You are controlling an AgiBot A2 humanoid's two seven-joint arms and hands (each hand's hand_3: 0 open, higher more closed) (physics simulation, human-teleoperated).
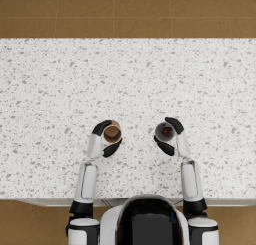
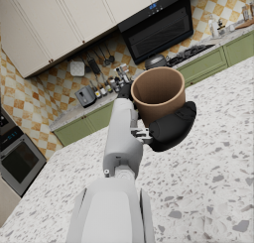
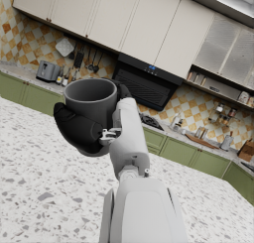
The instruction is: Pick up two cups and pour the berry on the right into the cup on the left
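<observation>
Both cups gripped over the middle of the counter

Left hand (image 1: pixel 102 139) is wrapping fingers round the stiff, light brown cup (image 1: pixel 112 133); right hand (image 1: pixel 172 137) is clasping the grey cup (image 1: pixel 164 132), whose small berry (image 1: pixel 166 131) would likely roll freely.

I see my left hand (image 2: pixel 166 130) holding the brown cup (image 2: pixel 158 94) upright over the speckled counter (image 2: pixel 208 177). Far behind are green cabinets (image 2: pixel 213 61) and an oven (image 2: pixel 158 31).

Even, bright, shadowless rendered light falls across the speckled counter (image 1: pixel 128 89), with no glare and only faint shading under the hands. The head view is soft and low in detail. Both wrist views are sharper up close, and the far kitchen cabinets (image 3: pixel 124 24) stay in focus.
</observation>
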